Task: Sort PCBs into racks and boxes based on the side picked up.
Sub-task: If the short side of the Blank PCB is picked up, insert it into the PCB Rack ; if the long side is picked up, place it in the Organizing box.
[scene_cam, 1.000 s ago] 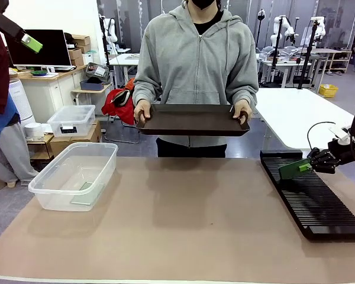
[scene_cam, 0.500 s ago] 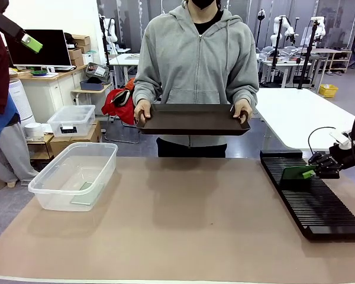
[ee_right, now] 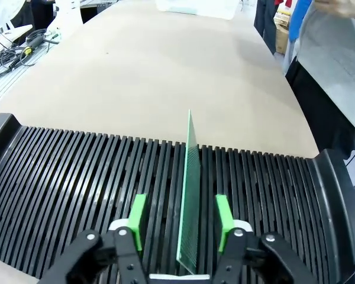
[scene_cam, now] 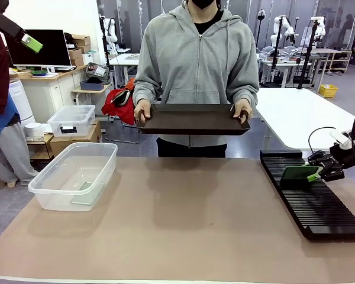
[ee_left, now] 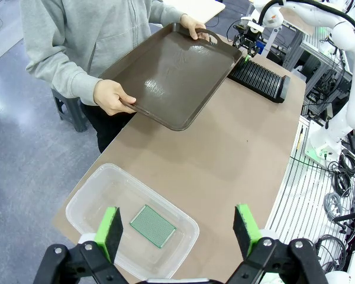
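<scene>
Right gripper (ee_right: 178, 222) over black ribbed rack (ee_right: 71, 177) – pads apart, gap visible each side of thin green PCB (ee_right: 189, 195) standing on edge in slot, not clamped. Left gripper (ee_left: 178, 228) raised high, jaws wide, nothing between. Below it, second PCB (ee_left: 152, 225) – flat, grid-textured – lies in clear round-rimmed tub (ee_left: 94, 192). Person holds smooth dark brown tray (scene_cam: 192, 118) by both ends.

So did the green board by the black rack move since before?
Yes. The green board dropped from tilted above the black rack to standing in its slots.
</scene>
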